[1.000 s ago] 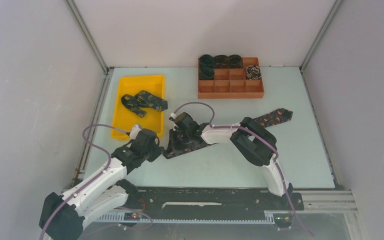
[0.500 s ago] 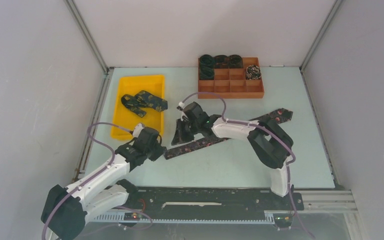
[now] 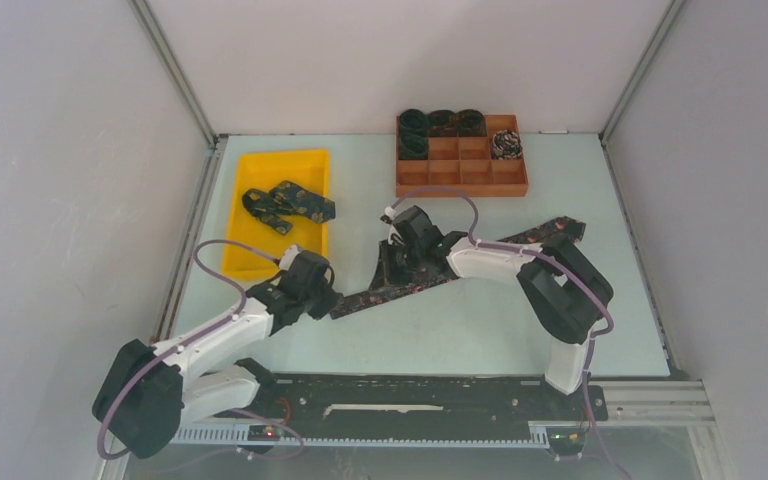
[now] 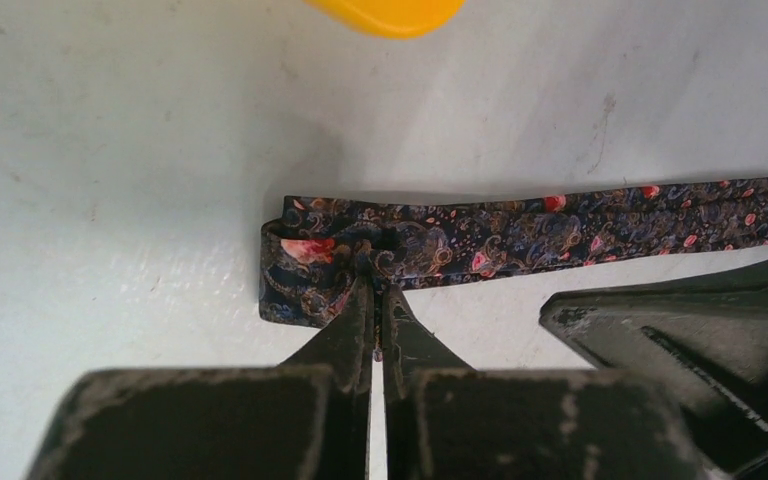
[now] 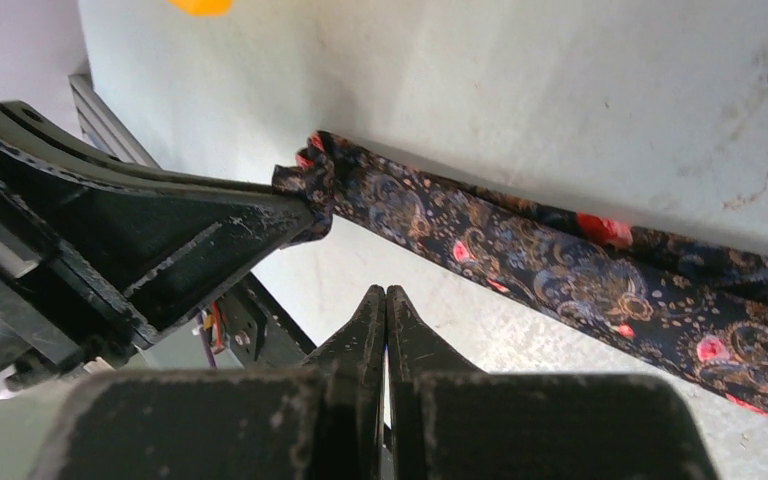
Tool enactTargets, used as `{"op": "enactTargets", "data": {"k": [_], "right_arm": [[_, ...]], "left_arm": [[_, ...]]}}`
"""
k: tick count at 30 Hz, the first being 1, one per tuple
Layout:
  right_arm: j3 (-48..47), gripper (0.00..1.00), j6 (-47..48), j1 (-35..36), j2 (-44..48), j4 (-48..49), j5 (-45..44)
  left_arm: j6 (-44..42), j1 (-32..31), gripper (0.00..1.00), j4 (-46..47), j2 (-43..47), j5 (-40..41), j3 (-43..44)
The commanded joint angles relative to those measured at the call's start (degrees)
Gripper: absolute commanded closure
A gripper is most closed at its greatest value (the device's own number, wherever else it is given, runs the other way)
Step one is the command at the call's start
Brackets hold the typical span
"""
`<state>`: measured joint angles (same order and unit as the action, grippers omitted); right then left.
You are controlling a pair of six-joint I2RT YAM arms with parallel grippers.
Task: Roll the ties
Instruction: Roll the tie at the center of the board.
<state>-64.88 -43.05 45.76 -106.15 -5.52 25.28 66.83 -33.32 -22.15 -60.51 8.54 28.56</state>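
A long dark tie with red and pale specks [image 3: 550, 231] lies slantwise across the table, from near left to far right. My left gripper [image 3: 332, 303] is shut on its folded near-left end; in the left wrist view the jaws [image 4: 375, 285] pinch the fabric [image 4: 520, 228]. My right gripper [image 3: 388, 275] is shut and empty, just above the table beside the tie. In the right wrist view its tips [image 5: 386, 292] are short of the tie [image 5: 560, 262]. The left gripper's fingers [image 5: 180, 235] show there, holding the bunched end.
A yellow tray [image 3: 245, 250] at the left holds a loose dark tie [image 3: 285, 203]. An orange-brown compartment box [image 3: 460, 172] at the back holds several rolled ties [image 3: 415, 122]. Grey walls close in the table on three sides.
My right gripper has moved right and back along the tie. My left gripper has moved only slightly right, still shut on the tie's near end.
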Motion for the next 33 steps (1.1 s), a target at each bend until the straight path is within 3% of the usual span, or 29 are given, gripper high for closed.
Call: {"op": "enactTargets", "data": {"k": [1, 5, 11, 17, 22, 28, 33], "right_arm": [[1.16, 1.0, 1.17, 0.36, 3.35, 0.0, -0.04], [1.92, 1.0, 1.48, 0.41, 3.7, -0.49, -0.22], [2.13, 1.0, 1.71, 1.01, 3.82, -0.81, -0.56], [2.12, 1.0, 1.4, 1.73, 3.96, -0.57, -0.84], [2.06, 1.0, 0.76, 2.34, 3.82, 0.66, -0.59], [2.04, 1.0, -0.67, 2.84, 2.8, 3.15, 0.28], [0.48, 1.0, -1.06, 3.37, 1.61, 3.11, 0.52]], "left_arm": [[-0.99, -0.99, 0.98, 4.59, -2.42, -0.95, 2.19], [-1.16, -1.15, 0.91, 6.49, -4.44, -1.42, 2.21], [-1.68, -1.22, 0.67, 8.02, -6.1, -2.04, 2.44], [-1.88, -1.22, 0.58, 8.09, -4.72, -0.99, 1.85], [-1.21, -1.22, 0.63, 7.76, -2.7, 0.49, 0.86], [-1.14, -1.22, 0.75, 6.81, -1.81, 1.64, 0.11], [-1.32, -1.13, 0.97, 6.79, -1.42, 1.65, -0.43]]}}
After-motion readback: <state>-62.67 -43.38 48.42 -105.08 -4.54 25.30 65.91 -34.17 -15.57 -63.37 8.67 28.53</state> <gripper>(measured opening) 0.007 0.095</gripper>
